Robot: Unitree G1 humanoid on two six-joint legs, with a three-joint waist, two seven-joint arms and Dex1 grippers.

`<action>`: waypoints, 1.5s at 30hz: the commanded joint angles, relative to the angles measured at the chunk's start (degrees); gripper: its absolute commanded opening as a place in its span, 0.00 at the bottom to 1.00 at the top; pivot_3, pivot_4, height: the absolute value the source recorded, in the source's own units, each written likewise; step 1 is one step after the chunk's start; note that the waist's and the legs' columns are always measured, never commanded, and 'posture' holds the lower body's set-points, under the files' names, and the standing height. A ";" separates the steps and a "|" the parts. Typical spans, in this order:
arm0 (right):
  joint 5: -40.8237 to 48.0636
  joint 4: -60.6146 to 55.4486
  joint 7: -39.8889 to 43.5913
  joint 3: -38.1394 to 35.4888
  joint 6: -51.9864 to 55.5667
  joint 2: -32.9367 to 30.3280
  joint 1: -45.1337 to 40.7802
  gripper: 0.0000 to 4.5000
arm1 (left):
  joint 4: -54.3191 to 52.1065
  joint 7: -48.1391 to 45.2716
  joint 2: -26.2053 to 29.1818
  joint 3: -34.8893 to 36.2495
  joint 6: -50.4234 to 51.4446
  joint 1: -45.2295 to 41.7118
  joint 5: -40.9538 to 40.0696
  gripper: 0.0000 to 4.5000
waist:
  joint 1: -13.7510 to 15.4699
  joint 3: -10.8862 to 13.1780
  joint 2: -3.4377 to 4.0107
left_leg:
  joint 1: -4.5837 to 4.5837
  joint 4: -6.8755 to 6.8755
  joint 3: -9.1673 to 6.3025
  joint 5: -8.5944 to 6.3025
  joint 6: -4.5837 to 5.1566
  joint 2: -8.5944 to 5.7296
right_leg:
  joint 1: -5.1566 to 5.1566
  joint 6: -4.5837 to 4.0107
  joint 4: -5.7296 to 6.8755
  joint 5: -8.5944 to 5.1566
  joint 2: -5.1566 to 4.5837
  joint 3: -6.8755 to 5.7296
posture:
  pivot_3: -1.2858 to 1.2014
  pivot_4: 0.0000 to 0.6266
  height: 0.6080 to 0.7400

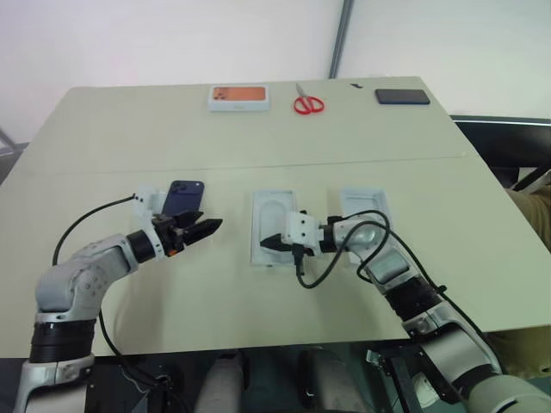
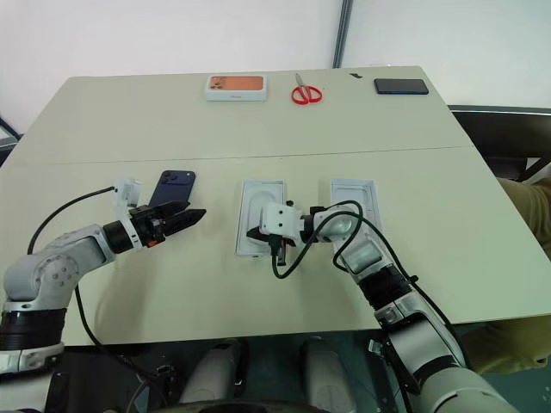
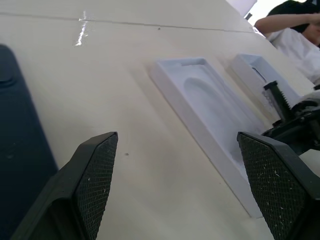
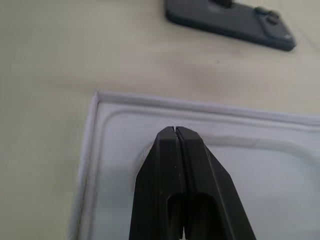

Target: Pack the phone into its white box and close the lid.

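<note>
- Left eye view, left of centre: the left gripper (image 1: 207,229) is hovering over the tan table (image 1: 129,138) with its two black fingers spread wide and nothing between them.
- Just behind that gripper, the phone (image 1: 183,198) is lying flat on the table, dark blue back facing up, camera cluster at its far corner.
- At the centre of the frame, a shallow white tray with an oval moulded hollow, apparently the base of the white box, is lying lengthwise on the table.
- The right gripper (image 1: 268,242) is reaching in from the right over the near part of that tray, its fingers pressed together and gripping nothing; in the right wrist view the closed tips are sitting above the pale inner floor, and whether they are touching it cannot be told.
- Right of centre, the lid is lying inside up, parallel to the base, partly covered by the right arm.
- Along the top edge, from left to right, an orange-topped white box (image 1: 238,96), red-handled scissors (image 1: 306,102) and a black flat slab (image 1: 402,96) are resting.
</note>
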 commanded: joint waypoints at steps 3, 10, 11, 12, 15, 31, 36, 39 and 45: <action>0.77 0.96 -5.12 -4.00 -0.11 2.66 -5.07 0.01 | 5.83 -0.19 3.71 4.91 0.17 -3.25 0.25 0.90 | 0.06 0.00 0.00 | 0.00 -0.01 -0.01 0.00 0.00 0.01 | -0.01 0.00 0.00 0.00 0.02 -0.01 | 0.52 0.24 1.00; -0.96 3.77 -9.10 -2.43 0.46 9.02 -7.84 0.01 | 21.88 -3.67 9.79 4.36 -4.18 -8.76 6.50 0.90 | -0.07 0.00 0.00 | -0.02 -0.03 -0.01 0.00 0.00 0.01 | -0.06 -0.03 0.08 0.02 0.02 -0.03 | 0.52 0.24 1.00; -1.17 4.38 -9.55 -2.14 0.46 10.04 -8.14 0.01 | 25.30 -4.11 10.50 4.17 -5.13 -10.17 7.61 0.90 | -0.08 0.00 0.00 | -0.02 -0.03 0.00 0.00 -0.01 0.01 | -0.08 -0.04 0.11 0.03 0.03 -0.02 | 0.52 0.24 1.00; -2.19 5.37 -10.85 -1.50 0.26 11.42 -8.67 0.01 | 28.63 -5.40 11.16 3.65 -5.52 -11.80 8.43 0.90 | -0.08 0.00 0.00 | -0.01 -0.02 0.00 0.01 -0.01 0.01 | -0.09 -0.04 0.12 0.03 0.04 -0.03 | 0.52 0.24 1.00; -4.81 7.53 -14.01 -0.18 -1.08 13.82 -9.82 0.01 | 34.68 -7.55 11.69 1.72 -6.09 -15.20 10.93 0.90 | -0.07 0.00 -0.01 | -0.02 -0.02 -0.01 0.01 -0.01 0.01 | -0.09 -0.04 0.13 0.03 0.04 -0.04 | 0.52 0.24 1.00; -16.14 26.12 -22.85 5.38 -3.85 20.42 -18.77 0.01 | 43.26 -24.72 6.42 -12.56 2.89 -21.05 19.04 0.90 | 0.04 -0.05 0.01 | -0.01 0.06 0.00 0.02 -0.02 -0.03 | -0.07 -0.04 0.27 0.03 0.02 -0.05 | 0.52 0.24 1.00; -17.47 29.68 -22.22 5.61 -1.94 20.88 -19.94 0.01 | 41.26 -24.80 5.19 -10.83 4.42 -20.40 18.30 0.90 | 0.10 -0.07 0.02 | 0.01 0.06 -0.01 0.02 -0.02 -0.04 | -0.05 -0.04 0.28 0.03 0.01 -0.05 | 0.52 0.24 1.00; -17.32 30.31 -20.89 5.48 -1.40 21.46 -20.22 0.01 | 40.92 -24.15 4.68 -10.03 5.25 -20.32 18.16 0.90 | 0.10 -0.08 0.04 | 0.02 0.06 -0.01 0.02 -0.02 -0.05 | -0.04 -0.03 0.29 0.03 0.00 -0.06 | 0.52 0.24 1.00; -17.48 34.57 -21.31 4.97 -1.74 23.51 -23.22 0.01 | 47.29 -19.80 3.88 -6.04 2.24 -23.92 19.66 0.90 | 0.28 -0.09 0.04 | 0.12 0.09 -0.04 0.02 -0.02 -0.05 | 0.02 -0.03 0.39 0.03 0.00 -0.07 | 0.52 0.24 1.00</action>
